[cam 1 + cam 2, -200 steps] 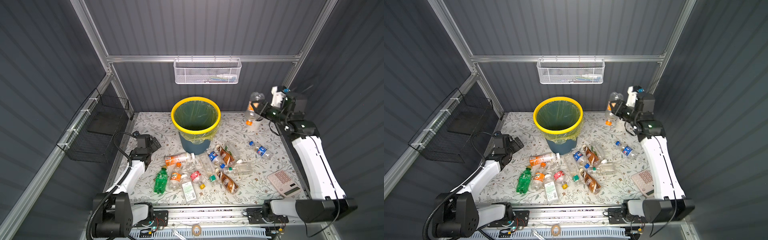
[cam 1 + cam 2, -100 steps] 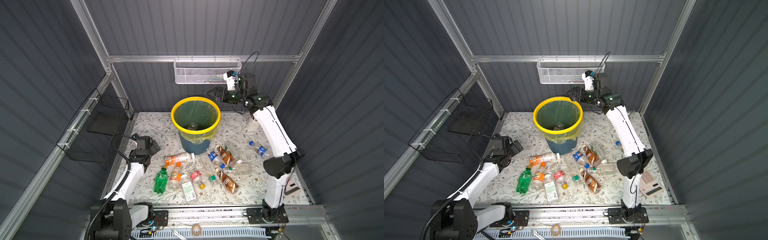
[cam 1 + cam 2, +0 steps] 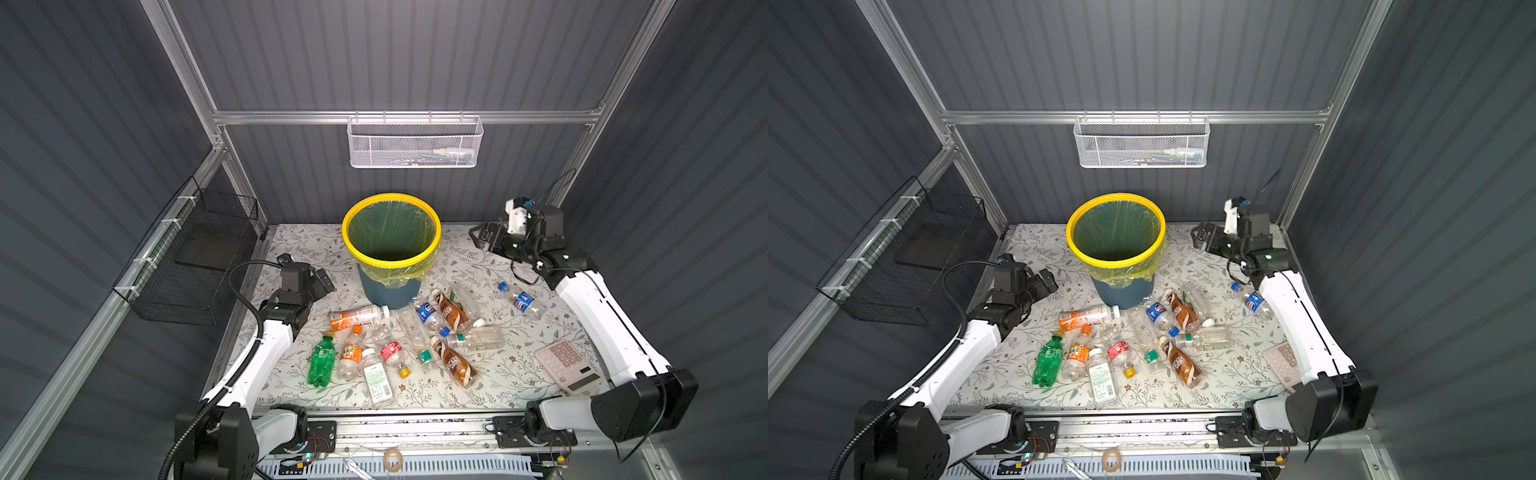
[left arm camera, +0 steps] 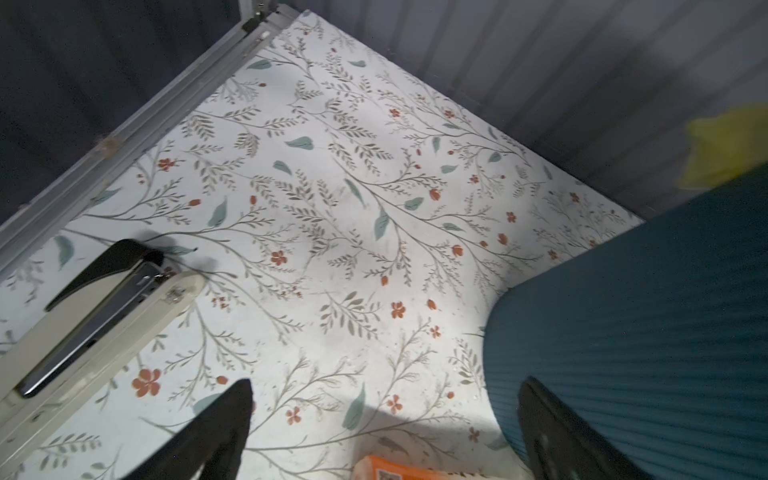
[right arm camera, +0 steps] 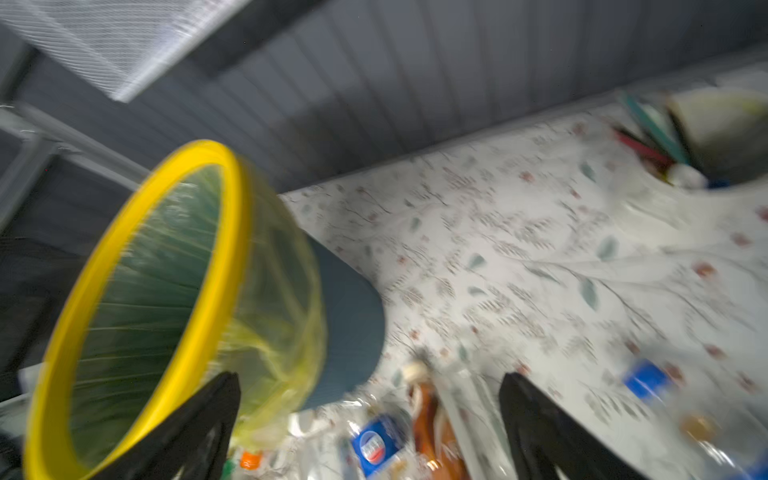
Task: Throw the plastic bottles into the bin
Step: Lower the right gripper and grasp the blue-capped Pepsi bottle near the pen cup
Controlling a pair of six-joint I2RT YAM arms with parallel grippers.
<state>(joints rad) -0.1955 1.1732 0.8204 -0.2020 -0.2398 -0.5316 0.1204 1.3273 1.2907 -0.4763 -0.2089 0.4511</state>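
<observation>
The bin [image 3: 392,262] [image 3: 1117,262], blue-grey with a yellow rim and liner, stands at the back centre. Several plastic bottles lie in front of it: an orange-labelled one [image 3: 357,318], a green one [image 3: 321,365], a brown coffee one [image 3: 455,365], and a blue-labelled one [image 3: 521,301] apart at the right. My right gripper [image 3: 482,239] [image 5: 370,399] hangs open and empty to the right of the bin rim [image 5: 216,286]. Left of the bin, my left gripper [image 3: 322,282] [image 4: 384,415] is open and low over the mat beside the bin wall [image 4: 623,332].
A white calculator [image 3: 567,370] lies at the front right. A white mesh basket [image 3: 413,145] hangs on the back wall and a black wire basket [image 3: 195,266] on the left wall. A stapler [image 4: 95,316] lies near the left gripper. A pen cup [image 5: 715,137] stands at the back right.
The right gripper, shut on a clear bottle at the back right, swung over the bin, opened, and has come back to the right, empty. The left arm barely moved.
</observation>
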